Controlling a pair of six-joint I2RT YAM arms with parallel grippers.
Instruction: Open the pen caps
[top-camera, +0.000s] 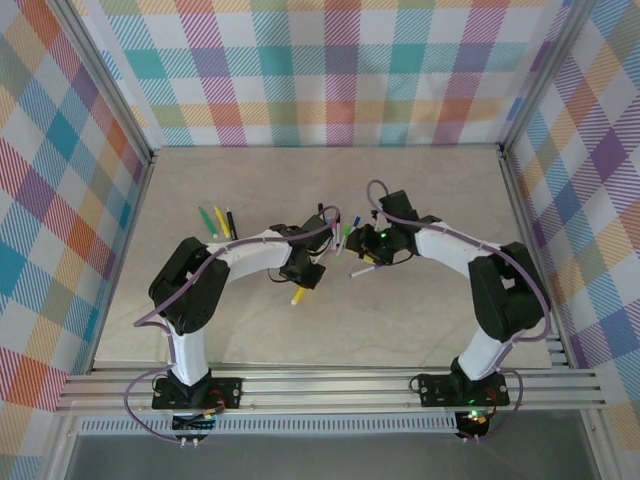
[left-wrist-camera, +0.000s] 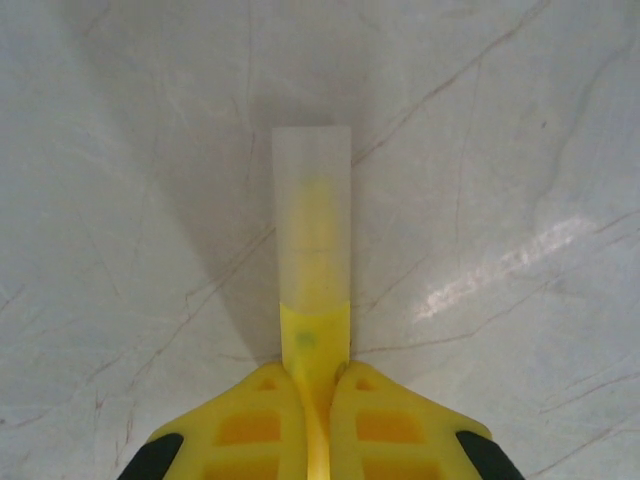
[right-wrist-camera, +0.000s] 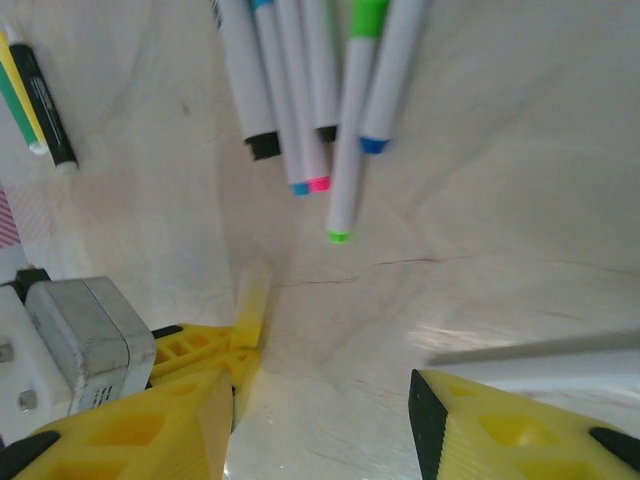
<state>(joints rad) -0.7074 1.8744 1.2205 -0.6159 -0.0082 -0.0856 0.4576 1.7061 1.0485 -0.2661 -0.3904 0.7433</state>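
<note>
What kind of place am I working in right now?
Probably a robot test cell, not a home or workshop: a marble-look tabletop boxed in by checkered cloth walls, an aluminium frame around it, and marker pens laid out for practice.

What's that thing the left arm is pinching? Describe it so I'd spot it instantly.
Find the left gripper near the middle of the table. Shut between its yellow fingers is a thick yellow highlighter with a frosted, see-through cap. Unlike the thin white pens lying nearby, it is yellow, chunky and the one being held.
</note>
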